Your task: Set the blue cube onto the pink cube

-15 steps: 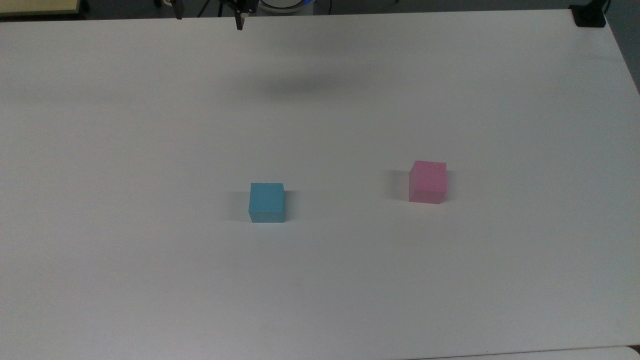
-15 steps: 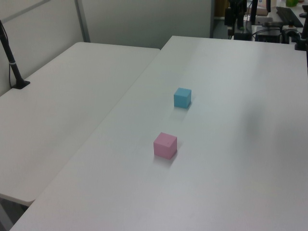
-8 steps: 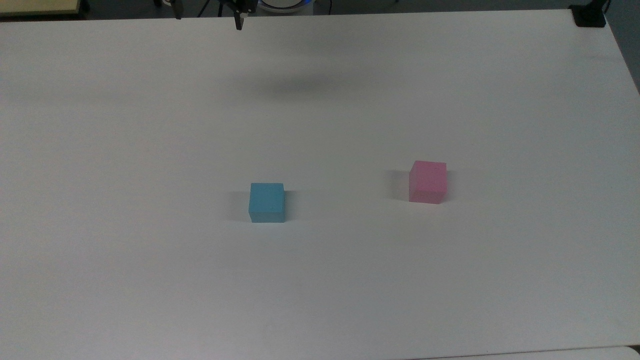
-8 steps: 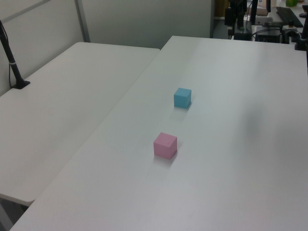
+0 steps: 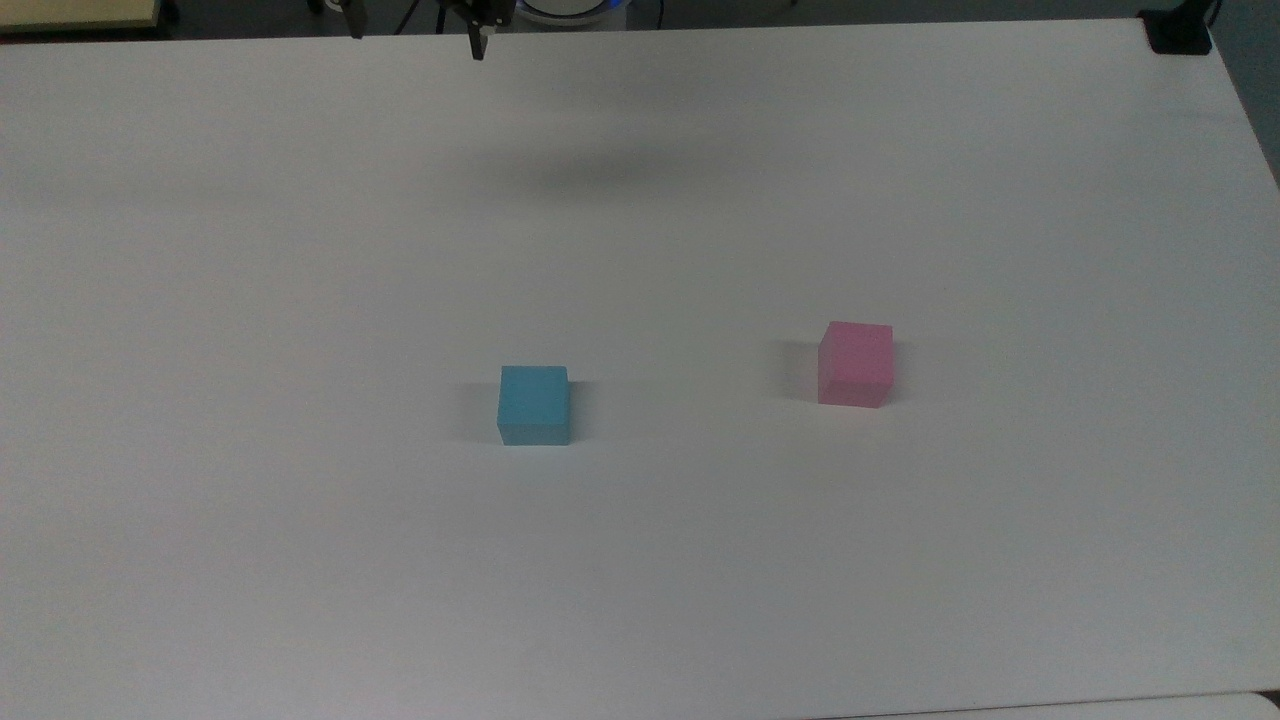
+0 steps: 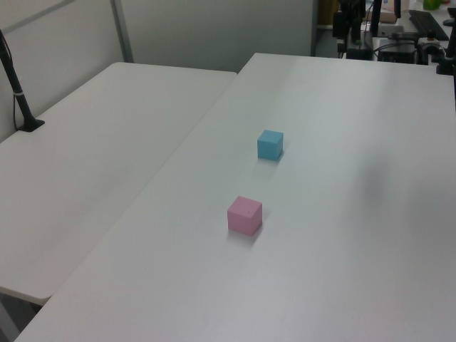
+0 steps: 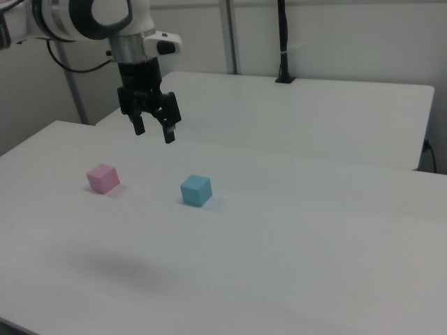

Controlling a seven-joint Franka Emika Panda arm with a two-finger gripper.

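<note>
Cubes both sit flat on white table (image 5: 300,250), apart from each other, nothing stacked. Landmark = pink cube (image 5: 855,363). Top view: blue cube (image 5: 534,405) lies well to the top view's left of pink cube and slightly nearer the camera; clear table surface between them, no contact. Left view: blue cube (image 6: 270,144) sits farther from camera than pink cube (image 6: 245,215), a bit to the left view's right of it. Right view: blue cube (image 7: 196,190) is to the right view's right of pink cube (image 7: 103,178), both upright, faces square on table. Gripper (image 7: 154,130) hangs in air above table, higher than pink cube and between the two cubes as right view shows it, nearer the blue one; fingers spread apart, nothing between them, touching neither cube. Top view: one dark fingertip of gripper (image 5: 479,42) pokes in at upper edge, well away from pink cube, toward the top view's upper left. Soft shadow (image 5: 610,170) on table far side of pink cube. Second white table (image 6: 92,157) adjoins main one, beyond pink cube to the left view's left; black post (image 6: 18,89) stands on it.
</note>
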